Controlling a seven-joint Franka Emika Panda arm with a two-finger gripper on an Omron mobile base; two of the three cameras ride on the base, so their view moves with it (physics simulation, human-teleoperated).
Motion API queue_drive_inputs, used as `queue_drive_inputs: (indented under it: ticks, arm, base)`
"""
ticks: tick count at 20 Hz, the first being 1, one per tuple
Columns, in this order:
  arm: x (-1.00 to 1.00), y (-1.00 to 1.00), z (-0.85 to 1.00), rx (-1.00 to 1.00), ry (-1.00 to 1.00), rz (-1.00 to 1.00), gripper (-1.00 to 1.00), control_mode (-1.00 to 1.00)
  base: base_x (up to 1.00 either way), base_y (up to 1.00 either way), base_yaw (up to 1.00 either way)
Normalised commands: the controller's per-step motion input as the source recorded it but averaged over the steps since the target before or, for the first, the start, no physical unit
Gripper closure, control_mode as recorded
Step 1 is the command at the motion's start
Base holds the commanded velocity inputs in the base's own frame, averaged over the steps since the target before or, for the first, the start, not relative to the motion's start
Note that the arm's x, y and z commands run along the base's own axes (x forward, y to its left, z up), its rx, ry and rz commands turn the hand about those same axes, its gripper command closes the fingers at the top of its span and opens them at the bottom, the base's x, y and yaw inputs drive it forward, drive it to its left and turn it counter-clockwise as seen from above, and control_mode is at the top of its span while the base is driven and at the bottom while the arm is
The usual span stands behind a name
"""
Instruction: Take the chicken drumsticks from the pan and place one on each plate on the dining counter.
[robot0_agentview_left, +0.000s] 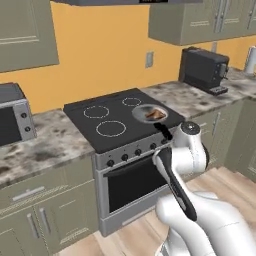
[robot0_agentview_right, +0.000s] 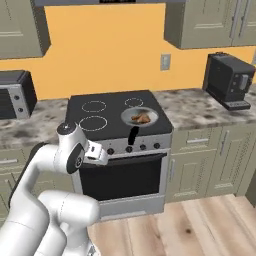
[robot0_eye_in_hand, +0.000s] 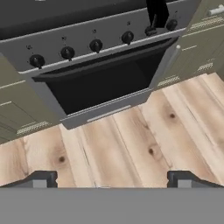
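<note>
gripper: jaws sitting wide apart, holding nothing, touching nothing; pointing at wood floor in front of oven door
pan: resting on stove front-right burner
chicken drumsticks: lying in pan

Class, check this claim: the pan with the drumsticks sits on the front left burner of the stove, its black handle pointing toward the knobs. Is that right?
Not quite. The pan with the drumsticks sits on the front right burner of the stove, as the right base view shows. Its black handle does point toward the knobs.
</note>
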Motion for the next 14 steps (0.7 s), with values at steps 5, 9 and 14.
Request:
queue_drive_inputs:
  ticks: [5, 9, 14]
  arm:
    - [0.0, 0.0, 0.0, 0.0, 0.0, 0.0, -1.0, 1.0]
    - [0.0, 0.0, 0.0, 0.0, 0.0, 0.0, -1.0, 1.0]
    - [0.0, 0.0, 0.0, 0.0, 0.0, 0.0, -1.0, 1.0]
  base:
    - [0.12, -0.87, 0.19]
    - [0.11, -0.91, 0.13]
    - [0.13, -0.83, 0.23]
